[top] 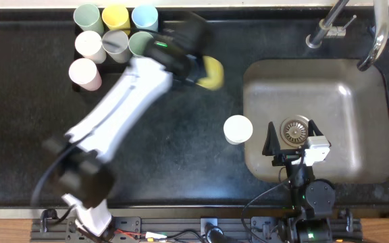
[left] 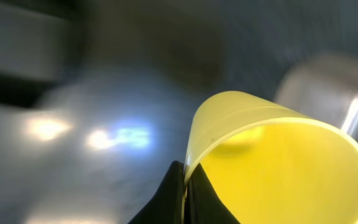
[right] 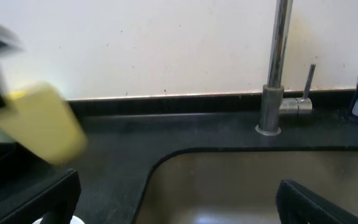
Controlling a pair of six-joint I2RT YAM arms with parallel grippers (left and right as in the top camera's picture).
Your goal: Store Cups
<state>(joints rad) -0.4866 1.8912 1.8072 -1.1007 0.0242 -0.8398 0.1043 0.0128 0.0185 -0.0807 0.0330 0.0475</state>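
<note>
Pinching yellow cup (left: 278, 168) rim: left end effector (left: 185, 183).

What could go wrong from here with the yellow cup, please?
The left end effector pinches the yellow plastic cup only at its rim, so it could slip or tilt. The pastel plastic cups stand tightly packed, so setting it down may topple neighbours. The white plastic cup beside the steel sink could be knocked in.

Note the yellow cup (left: 278, 168): smooth, glossy plastic. The sink (top: 356, 94) is brushed, matt metal and the faucet (right: 278, 62) polished metal. Your surface (top: 181, 155) looks like dark, speckled, faintly glossy stone.
</note>
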